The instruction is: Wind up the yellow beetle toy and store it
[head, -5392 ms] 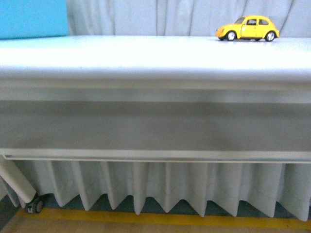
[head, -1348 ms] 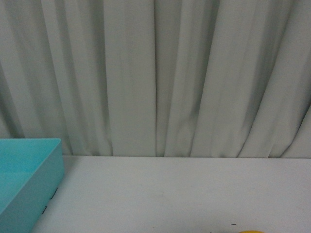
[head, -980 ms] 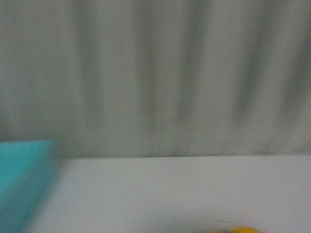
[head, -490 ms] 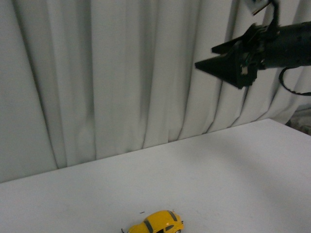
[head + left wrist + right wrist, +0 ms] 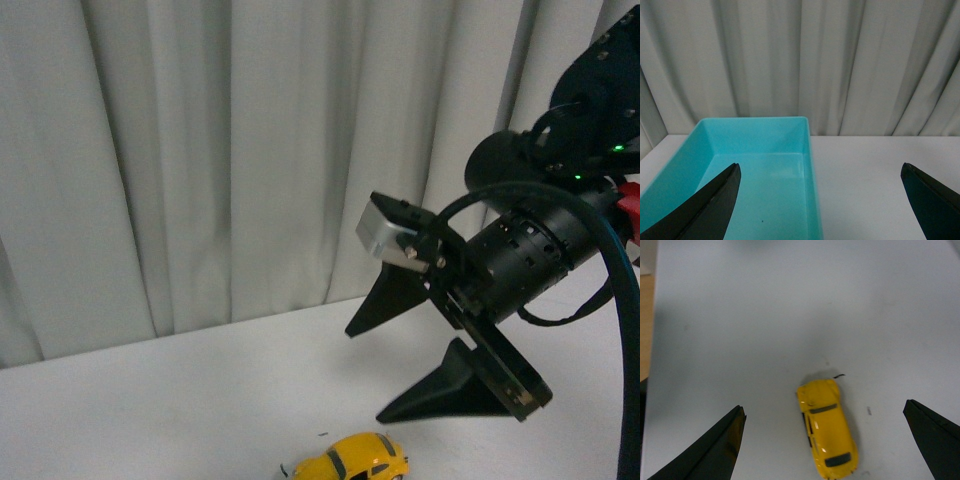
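Note:
The yellow beetle toy [image 5: 352, 460] stands on its wheels on the white table [image 5: 150, 410], at the bottom edge of the front view. My right gripper [image 5: 362, 372] is open and empty, held in the air above and just right of the toy. In the right wrist view the toy [image 5: 826, 427] lies lengthwise between the two wide-open fingers [image 5: 707, 450], well below them. My left gripper [image 5: 821, 172] is open and empty, over the near right wall of a turquoise bin [image 5: 730, 170].
The turquoise bin is empty and open-topped, standing at the table's back by a grey pleated curtain [image 5: 200, 170]. In the right wrist view the table's edge [image 5: 654, 340] with wooden floor beyond shows. A small dark mark [image 5: 869, 411] lies beside the toy.
The front camera has swung to the right and up. My right arm has come down from high at the curtain to just above the toy.

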Robot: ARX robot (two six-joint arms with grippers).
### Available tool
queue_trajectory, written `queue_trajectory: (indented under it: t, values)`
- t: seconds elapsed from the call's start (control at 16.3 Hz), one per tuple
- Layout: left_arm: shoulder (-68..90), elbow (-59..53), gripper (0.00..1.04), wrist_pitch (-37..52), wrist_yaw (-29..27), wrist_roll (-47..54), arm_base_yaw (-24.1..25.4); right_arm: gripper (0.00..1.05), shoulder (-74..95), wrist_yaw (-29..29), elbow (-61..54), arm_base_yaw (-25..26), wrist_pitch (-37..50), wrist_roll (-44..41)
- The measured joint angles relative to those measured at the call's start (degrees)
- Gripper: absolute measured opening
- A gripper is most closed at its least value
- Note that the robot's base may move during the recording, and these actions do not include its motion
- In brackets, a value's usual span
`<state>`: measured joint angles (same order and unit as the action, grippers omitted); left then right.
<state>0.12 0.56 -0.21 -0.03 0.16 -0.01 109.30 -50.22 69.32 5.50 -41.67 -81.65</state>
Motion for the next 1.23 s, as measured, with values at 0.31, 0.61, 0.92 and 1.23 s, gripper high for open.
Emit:
queue_trajectory:
  t: [0.31,0.61,0.92,1.23]
  values:
    - [0.0,0.0,0.98,0.02,0.0,0.0,0.0,0.98,8.96,6.78,4.7,-1.36,-3.21,-16.41]
    - [0.0,0.0,0.98,0.0,0.0,0.0,0.0,0.98,11.52,10.19,5.18,-1.57,0.63,-16.74]
    - [0.0,0.0,0.98,0.0,0.0,0.0,0.0,0.98,15.5,12.28,5.16,-2.97,4.85,-12.9]
    - [0.0,0.0,0.98,0.02,0.0,0.0,0.0,0.98,16.81,13.0,4.02,-4.39,8.98,-8.79]
